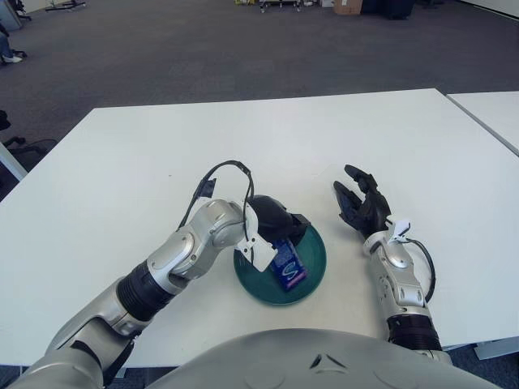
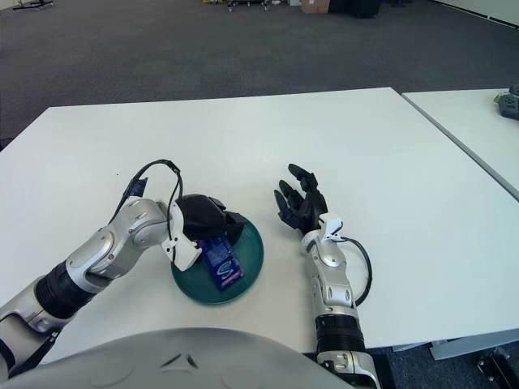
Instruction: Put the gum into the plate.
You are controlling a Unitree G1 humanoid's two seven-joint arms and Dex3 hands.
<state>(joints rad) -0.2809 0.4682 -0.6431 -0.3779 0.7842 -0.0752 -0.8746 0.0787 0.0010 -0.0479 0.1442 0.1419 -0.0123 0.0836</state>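
A blue gum pack (image 1: 289, 266) lies tilted inside the dark green plate (image 1: 315, 275) near the table's front edge. My left hand (image 1: 277, 220) is over the plate's far left rim, fingers curled onto the pack's upper end, while the pack's lower end reaches the plate's middle. The pack also shows in the right eye view (image 2: 222, 261). My right hand (image 1: 362, 203) shows just to the right of the plate with its fingers spread, holding nothing.
The white table (image 1: 268, 138) stretches far behind the plate. A second white table (image 1: 491, 113) stands at the right with a gap between. A black cable (image 1: 223, 170) loops up from my left wrist. Grey carpet lies beyond.
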